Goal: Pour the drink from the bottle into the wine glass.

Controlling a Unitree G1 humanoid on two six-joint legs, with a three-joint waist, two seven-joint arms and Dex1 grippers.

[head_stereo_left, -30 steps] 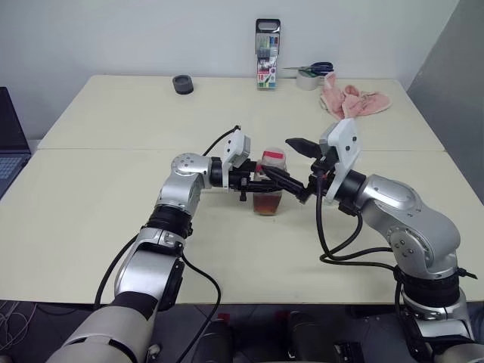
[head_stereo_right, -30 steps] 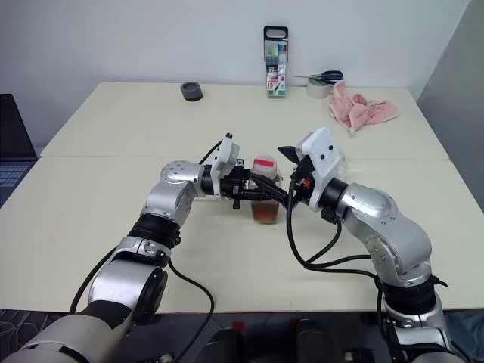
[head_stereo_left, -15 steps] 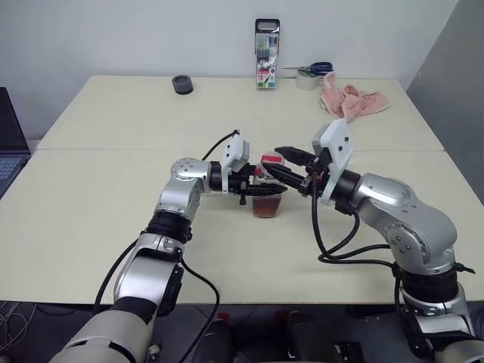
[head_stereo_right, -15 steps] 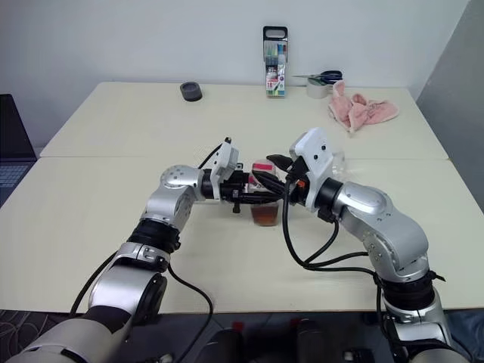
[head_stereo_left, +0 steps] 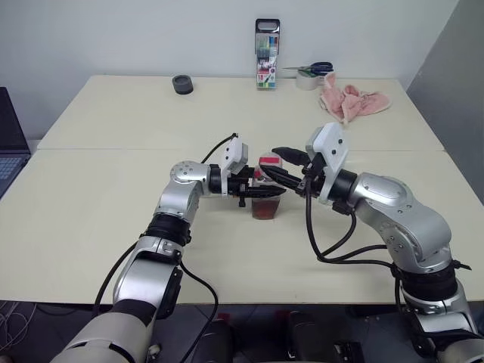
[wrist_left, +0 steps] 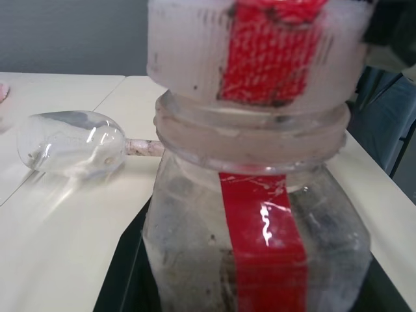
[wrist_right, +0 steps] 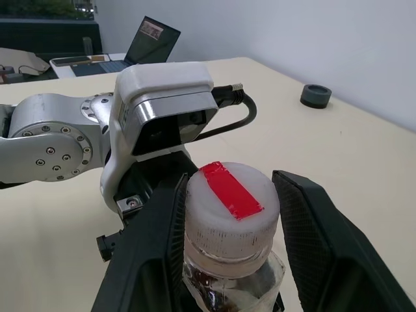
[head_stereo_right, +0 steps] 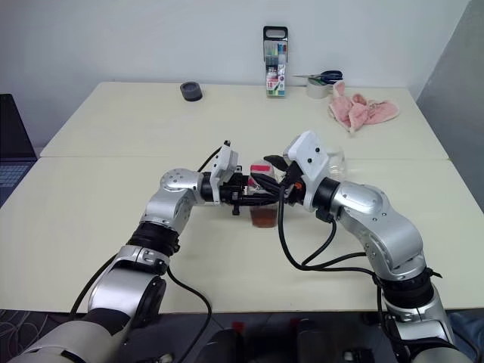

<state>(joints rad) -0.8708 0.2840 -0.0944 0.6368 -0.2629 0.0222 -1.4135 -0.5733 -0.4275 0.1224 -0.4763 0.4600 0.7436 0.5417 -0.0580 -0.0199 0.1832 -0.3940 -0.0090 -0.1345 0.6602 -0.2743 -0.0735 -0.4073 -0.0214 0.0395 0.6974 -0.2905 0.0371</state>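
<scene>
The bottle (head_stereo_left: 265, 198) stands on the table (head_stereo_left: 113, 136) near its middle, with the reddish-brown drink (head_stereo_left: 265, 209) in its lower part. My left gripper (head_stereo_left: 259, 193) reaches in level from the left and is shut on the bottle's body. My right gripper (wrist_right: 233, 182) comes from the right, its two black fingers pressed against either side of the white cap (wrist_right: 231, 207), which bears a red strip. The wine glass (wrist_left: 71, 151) lies on its side on the table beyond the bottle, just behind my right wrist (head_stereo_right: 336, 160).
At the table's far edge stand a tall marker case (head_stereo_left: 267, 44), a black round object (head_stereo_left: 182, 84), a tape roll with scissors (head_stereo_left: 308, 77) and a pink cloth (head_stereo_left: 352, 100). A laptop (head_stereo_left: 9, 144) sits off the left side.
My right gripper has moved in leftwards over the bottle's top and its fingers have closed from wide open onto the cap. The left gripper and the bottle have stayed in place.
</scene>
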